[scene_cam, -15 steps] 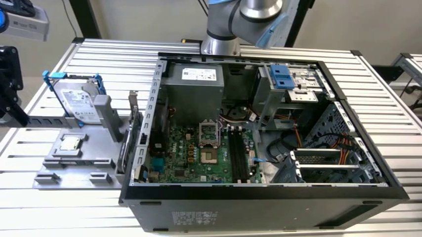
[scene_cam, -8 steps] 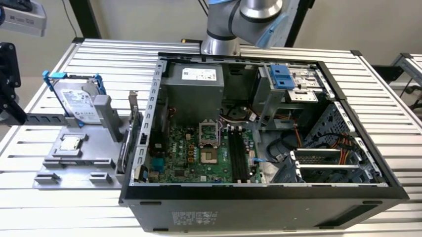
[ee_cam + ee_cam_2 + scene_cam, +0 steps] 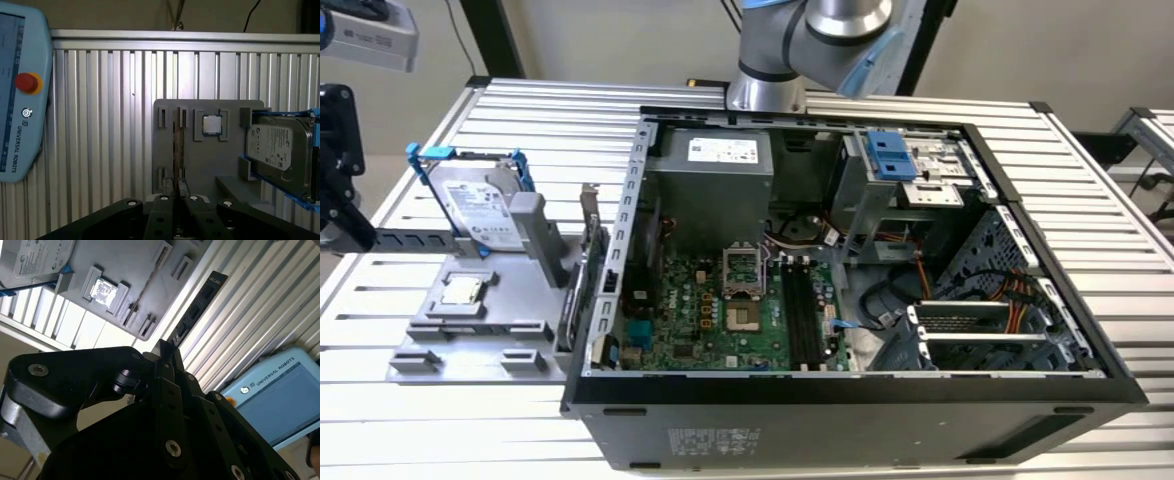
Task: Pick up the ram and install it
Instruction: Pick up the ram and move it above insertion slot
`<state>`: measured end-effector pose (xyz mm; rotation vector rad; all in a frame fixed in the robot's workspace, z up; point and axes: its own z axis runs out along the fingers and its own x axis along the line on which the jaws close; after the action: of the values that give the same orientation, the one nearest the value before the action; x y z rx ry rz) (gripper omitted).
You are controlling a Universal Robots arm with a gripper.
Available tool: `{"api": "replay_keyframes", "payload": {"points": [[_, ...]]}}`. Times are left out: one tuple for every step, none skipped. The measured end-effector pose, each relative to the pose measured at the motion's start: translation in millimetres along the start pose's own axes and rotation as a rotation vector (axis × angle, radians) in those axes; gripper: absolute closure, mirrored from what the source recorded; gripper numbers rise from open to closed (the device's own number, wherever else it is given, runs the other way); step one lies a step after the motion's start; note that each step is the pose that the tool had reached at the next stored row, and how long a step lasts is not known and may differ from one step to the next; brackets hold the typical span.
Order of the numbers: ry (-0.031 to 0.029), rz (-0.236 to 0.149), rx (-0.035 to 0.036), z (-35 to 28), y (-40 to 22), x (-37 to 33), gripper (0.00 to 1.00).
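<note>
My gripper (image 3: 347, 235) hangs at the exterior view's far left edge, above the grey fixture (image 3: 480, 338). It is shut on the ram (image 3: 407, 241), a dark slim stick held level and pointing toward the exterior view's right. In the first wrist view the gripper (image 3: 178, 192) holds the ram (image 3: 175, 150) edge-on, over the fixture's slot blocks. In the second wrist view the ram (image 3: 196, 309) shows its dark face with chips, reaching out from the gripper (image 3: 162, 347). The open computer case (image 3: 638, 200) stands to the exterior view's right, with long black memory slots (image 3: 803, 310) on its green board.
The fixture (image 3: 200, 160) also carries a silver hard drive (image 3: 478, 205) in a blue frame and a small square processor chip (image 3: 460, 290). A blue teach pendant (image 3: 22, 100) lies on the ribbed table beside the fixture. The arm's base (image 3: 767, 90) stands behind the case.
</note>
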<state>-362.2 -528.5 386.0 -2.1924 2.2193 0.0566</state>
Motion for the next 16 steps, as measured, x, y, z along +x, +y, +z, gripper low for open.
{"api": "replay_keyframes", "payload": {"points": [[-0.0001, 0.0, 0.0001, 0.1, -1.6, 0.0, 1.0], [0.0, 0.0, -0.0001, 0.0, -3.1, 0.0, 1.0], [-0.0001, 0.0, 0.0, 0.0, -4.6, 0.0, 1.0], [-0.0001, 0.0, 0.0, 0.0, -6.0, -0.1, 1.0], [-0.0001, 0.0, 0.0, 0.0, -7.2, -0.1, 1.0], [-0.0001, 0.0, 0.0001, 0.0, -8.5, -0.1, 1.0], [-0.0002, 0.0, 0.0001, 0.0, -9.9, -0.1, 1.0], [0.0, 0.0, 0.0, -0.1, -11.3, -0.1, 1.0], [0.0, 0.0, 0.0001, -0.1, -12.8, -0.1, 1.0], [-0.0001, 0.0, 0.0, -0.1, -14.2, -0.2, 1.0], [-0.0001, 0.0, 0.0001, -0.1, -15.7, -0.2, 1.0], [-0.0001, 0.0, 0.0, -0.2, -17.1, -0.2, 1.0], [-0.0001, 0.0, 0.0, -0.2, -18.4, -0.2, 1.0], [0.0, 0.0, 0.0, -0.2, -19.7, -0.2, 1.0], [-0.0001, 0.0, 0.0001, -0.1, -20.9, -0.2, 1.0], [-0.0001, 0.0, 0.0001, -0.2, -22.2, -0.3, 1.0]]}}
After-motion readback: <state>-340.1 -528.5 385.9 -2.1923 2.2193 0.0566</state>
